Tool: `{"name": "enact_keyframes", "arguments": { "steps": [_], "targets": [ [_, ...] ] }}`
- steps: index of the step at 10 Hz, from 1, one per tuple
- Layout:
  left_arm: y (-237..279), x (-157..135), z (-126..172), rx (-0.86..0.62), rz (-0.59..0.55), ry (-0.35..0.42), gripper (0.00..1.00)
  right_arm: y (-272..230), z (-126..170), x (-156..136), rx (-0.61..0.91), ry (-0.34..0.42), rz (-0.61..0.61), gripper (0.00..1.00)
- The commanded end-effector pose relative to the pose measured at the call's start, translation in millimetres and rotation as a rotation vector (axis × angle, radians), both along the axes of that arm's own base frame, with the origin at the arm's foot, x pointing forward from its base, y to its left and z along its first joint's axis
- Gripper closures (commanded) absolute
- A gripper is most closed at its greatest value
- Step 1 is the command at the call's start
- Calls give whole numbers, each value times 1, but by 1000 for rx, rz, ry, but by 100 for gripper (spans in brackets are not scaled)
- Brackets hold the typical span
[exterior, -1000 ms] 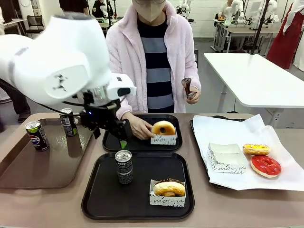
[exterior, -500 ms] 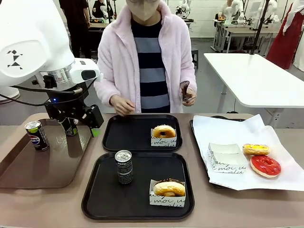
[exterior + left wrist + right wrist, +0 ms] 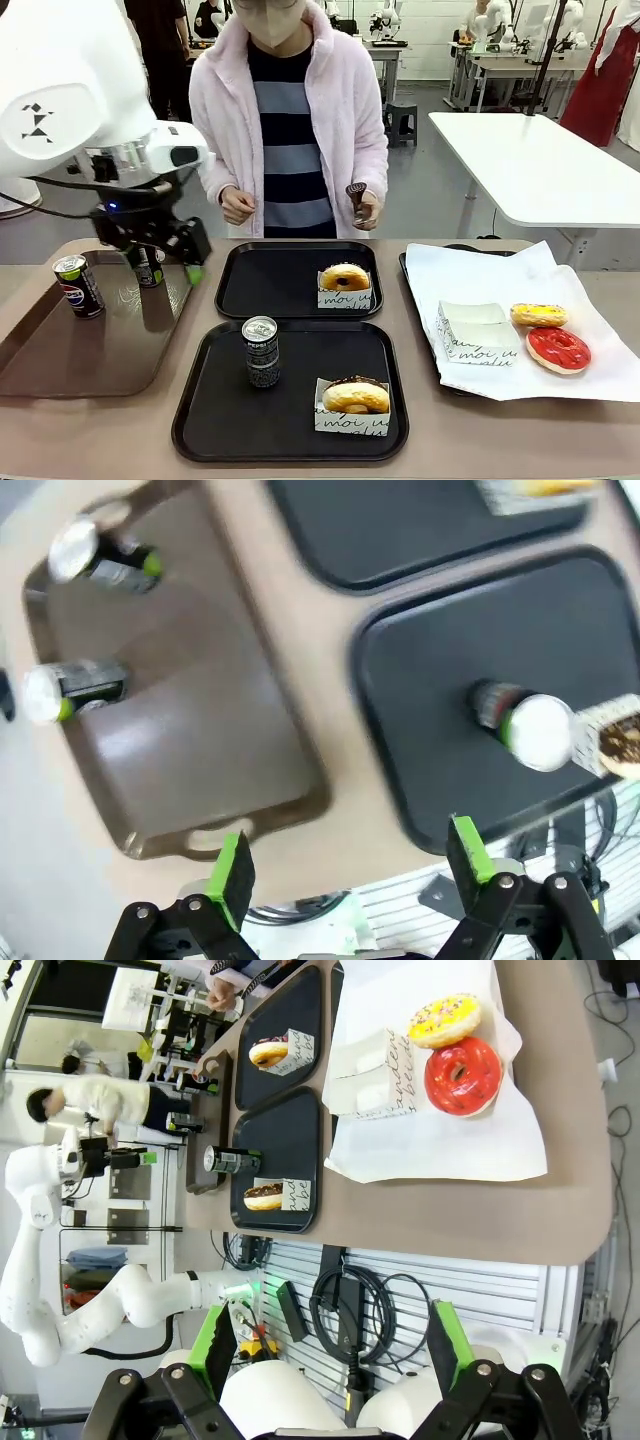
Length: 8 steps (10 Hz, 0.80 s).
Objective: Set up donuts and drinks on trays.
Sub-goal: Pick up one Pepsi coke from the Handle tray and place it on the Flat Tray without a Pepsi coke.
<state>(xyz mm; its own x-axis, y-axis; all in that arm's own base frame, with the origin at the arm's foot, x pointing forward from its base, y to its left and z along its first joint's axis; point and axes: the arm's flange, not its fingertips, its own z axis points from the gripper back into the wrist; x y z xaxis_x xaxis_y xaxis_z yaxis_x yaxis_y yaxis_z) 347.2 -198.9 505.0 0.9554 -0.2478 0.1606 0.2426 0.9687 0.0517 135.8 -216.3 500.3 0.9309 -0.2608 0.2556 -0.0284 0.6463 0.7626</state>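
Left gripper is seen in the front view hanging over the far end of the brown tray, pads spread. A black-green can is partly hidden just behind it, and whether that can is touched cannot be told there. A black Pepsi can stands near by. A dark can and a boxed chocolate donut are set on the near black tray; another boxed donut sits on the far black tray. In the left wrist view, the left gripper's fingers are shown wide apart with nothing between them, well above the brown tray. In the right wrist view, the right gripper is shown wide open and empty, beyond the table's edge; a red donut and a yellow donut lie touching on white paper.
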Motion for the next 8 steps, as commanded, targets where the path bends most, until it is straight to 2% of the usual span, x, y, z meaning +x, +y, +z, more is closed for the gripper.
{"name": "enact_keyframes", "arguments": {
  "steps": [1, 2, 4, 5, 6, 7, 8],
  "targets": [
    [78, 44, -2, -10, 167, 26, 0, -1, -2, -2, 4, -4, 3, 0],
    [118, 62, 0, -38, 257, 50, 0, -1, -2, -2, 4, -4, 3, 0],
    [175, 69, -1, -84, 458, 62, 0, -1, -2, -2, 4, -4, 3, 0],
    [192, 79, 3, -69, 509, 74, 0, -1, -2, -2, 4, -4, 3, 0],
    [199, 81, 3, -80, 531, 84, 0, -1, -2, -2, 4, -4, 3, 0],
    [191, 77, 1, -73, 505, 85, 0, -1, -2, -2, 4, -4, 3, 0],
    [214, 76, -2, -78, 498, 67, 0, -1, -2, -2, 4, -4, 3, 0]
  ]
}}
